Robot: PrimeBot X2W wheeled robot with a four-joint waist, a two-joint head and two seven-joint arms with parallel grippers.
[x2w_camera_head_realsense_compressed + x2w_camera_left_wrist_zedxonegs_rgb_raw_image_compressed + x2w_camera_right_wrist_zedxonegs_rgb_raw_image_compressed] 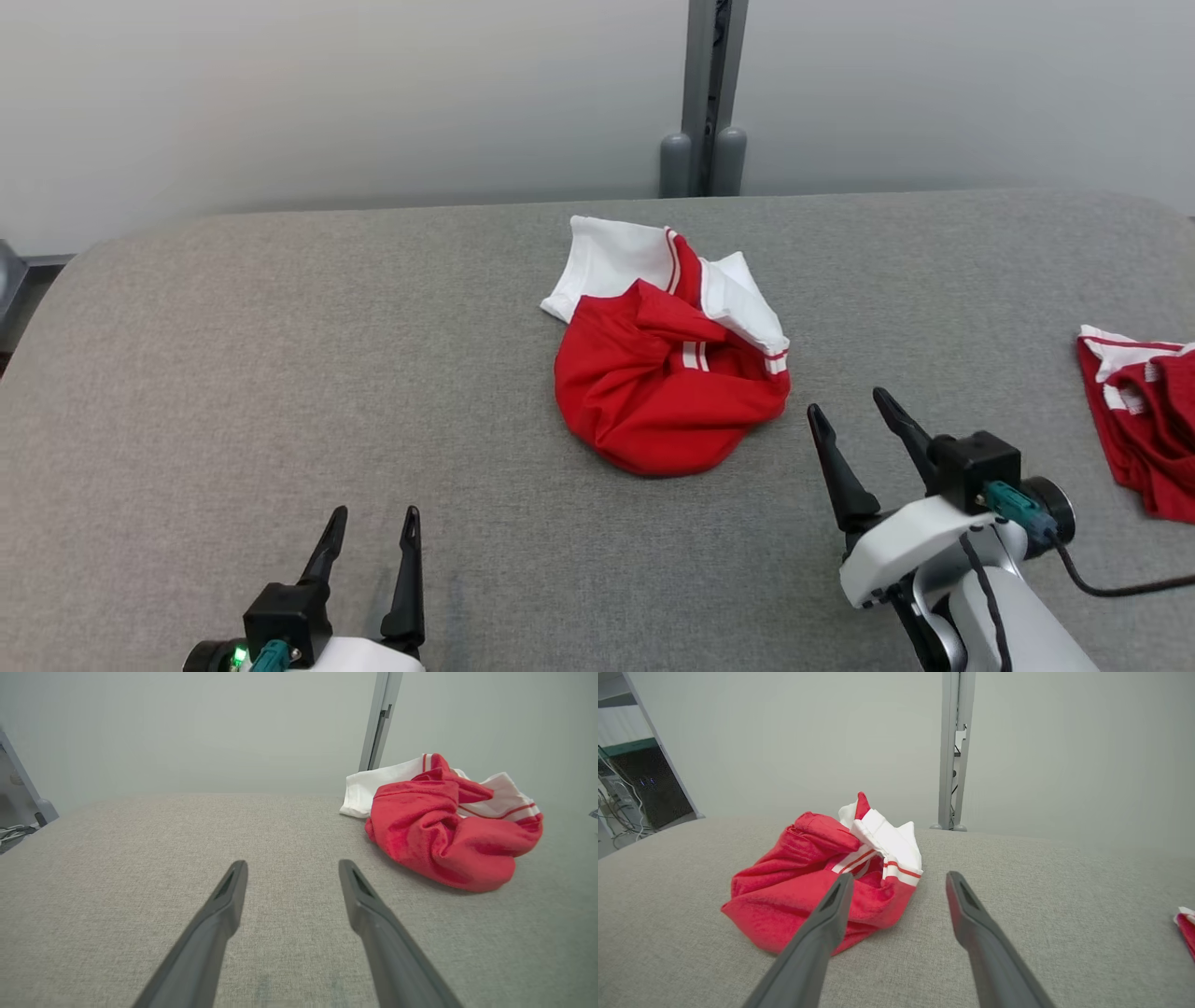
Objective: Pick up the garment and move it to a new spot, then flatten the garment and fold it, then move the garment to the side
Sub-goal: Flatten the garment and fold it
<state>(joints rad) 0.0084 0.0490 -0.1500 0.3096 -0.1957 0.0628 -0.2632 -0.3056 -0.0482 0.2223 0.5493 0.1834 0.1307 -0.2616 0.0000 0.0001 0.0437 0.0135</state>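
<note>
A crumpled red and white garment (665, 373) lies bunched near the middle of the grey padded table (280, 373). The left wrist view has the garment (444, 830) at the right, and the right wrist view has the garment (808, 891) just ahead at the left. My right gripper (848, 406) is open, a short way to the garment's right and slightly nearer, its fingers (822, 924) empty and pointing past the cloth's near edge. Low at the table's front left, my left gripper (373, 513) stands open and empty, well apart from the garment, as its fingers (219, 914) show.
A second red and white garment (1144, 420) lies at the table's right edge, also at the right rim as the second garment (1186, 926). A grey post (708, 93) stands against the pale wall behind the table. Equipment and cables (630, 798) sit off the table's left.
</note>
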